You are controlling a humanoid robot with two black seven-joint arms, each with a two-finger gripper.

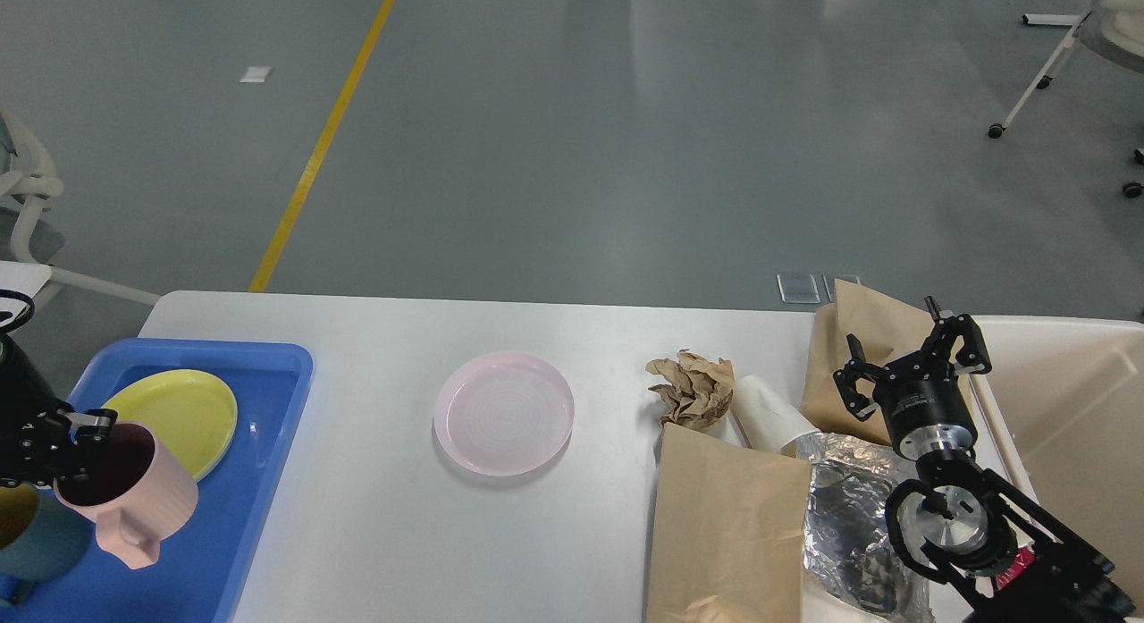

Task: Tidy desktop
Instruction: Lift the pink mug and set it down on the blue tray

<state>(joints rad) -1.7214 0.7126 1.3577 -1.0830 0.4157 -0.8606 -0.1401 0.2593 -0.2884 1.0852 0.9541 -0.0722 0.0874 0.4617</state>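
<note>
A big white desk (pixel 402 551) stands on a grey floor (pixel 626 140) with a yellow line (pixel 322 140). The desk lies under both hands. The left hand (pixel 76 440) is at the desk's left edge, over a blue tray (pixel 241 516). It grips the rim of a pink mug (pixel 134 502). The right hand (pixel 912 359) is wide open and holds nothing, above brown paper (pixel 728 534) and foil (pixel 845 502).

On your desktop (pixel 393 551), the plate (pixel 503 413) sits centre; tray (pixel 241 516) at nine o'clock, crumpled paper (pixel 690 389) at three o'clock.
</note>
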